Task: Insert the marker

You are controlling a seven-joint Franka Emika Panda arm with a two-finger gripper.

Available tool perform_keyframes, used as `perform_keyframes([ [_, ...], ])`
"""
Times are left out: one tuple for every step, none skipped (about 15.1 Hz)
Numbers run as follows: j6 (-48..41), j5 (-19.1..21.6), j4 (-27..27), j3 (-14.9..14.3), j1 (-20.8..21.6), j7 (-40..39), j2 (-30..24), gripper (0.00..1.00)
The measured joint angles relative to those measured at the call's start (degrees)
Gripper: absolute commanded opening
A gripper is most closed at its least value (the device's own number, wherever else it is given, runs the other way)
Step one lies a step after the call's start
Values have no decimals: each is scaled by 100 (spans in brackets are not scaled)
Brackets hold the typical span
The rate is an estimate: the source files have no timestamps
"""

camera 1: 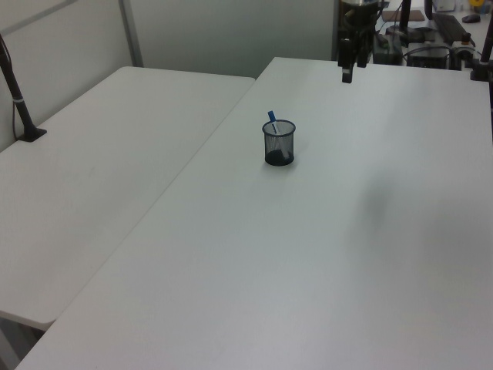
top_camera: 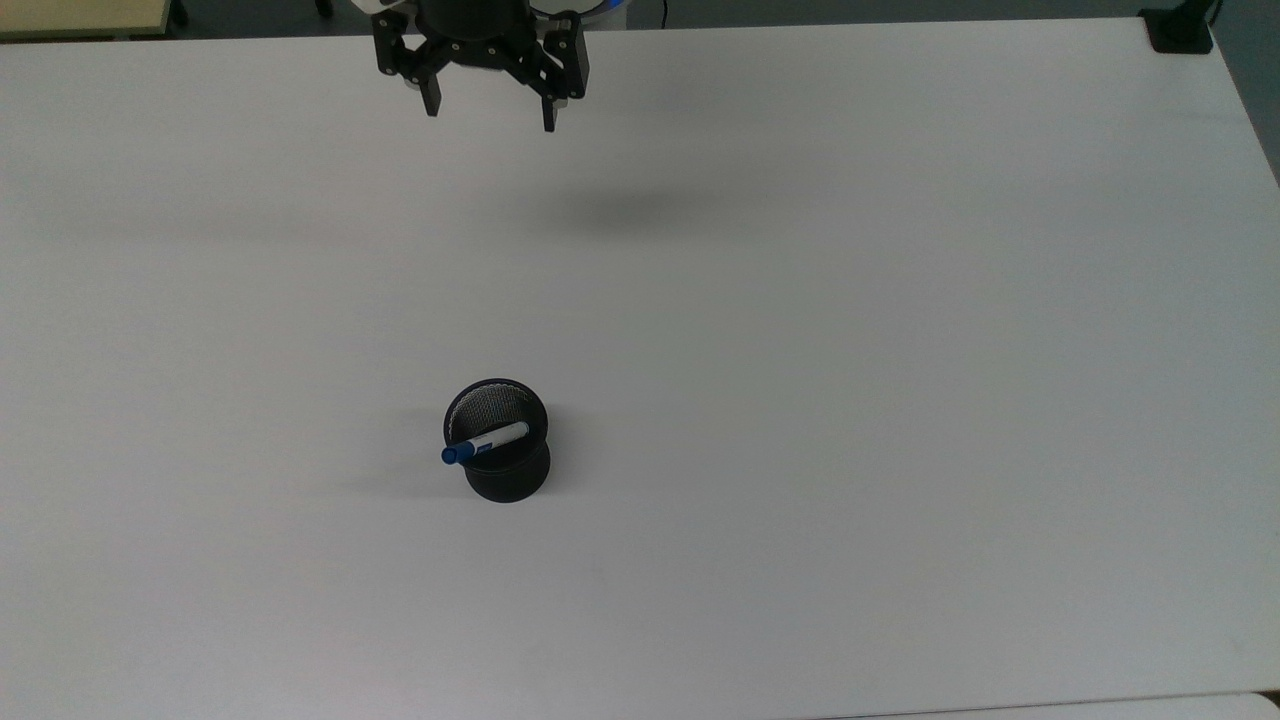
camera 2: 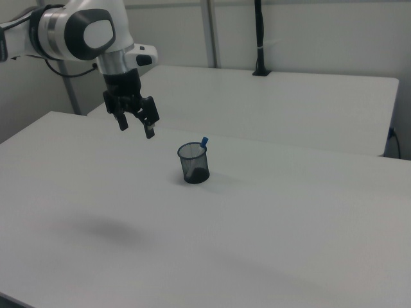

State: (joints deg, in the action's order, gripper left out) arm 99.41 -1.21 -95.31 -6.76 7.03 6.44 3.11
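Note:
The white marker [top_camera: 487, 443] with its blue cap leans inside the black mesh cup [top_camera: 507, 470], the cap poking over the rim at the top view's left. The same marker's blue cap [camera 1: 271, 117] sticks up from the cup [camera 1: 279, 148] in the left view, and marker [camera 2: 203, 142] and cup [camera 2: 193, 167] stand mid-table in the right view. My gripper [top_camera: 490, 113] hangs open and empty high above the table's far edge, well away from the cup. It appears as gripper [camera 2: 137, 127] to the right view's left of the cup, and as gripper [camera 1: 347, 69] in the left view.
The white table [top_camera: 900, 350] spreads wide around the cup. A second white table [camera 1: 92, 177] adjoins it on the left view's left. A black clamp post [camera 2: 259, 38] stands on that far table, and another clamp [top_camera: 1180, 30] sits at the top view's upper right corner.

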Motion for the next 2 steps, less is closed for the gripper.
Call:
perform_keyframes([
  [0, 0, -56, 0, -1, 0, -44, 100],
  [0, 0, -118, 4, 0, 0, -70, 100],
])
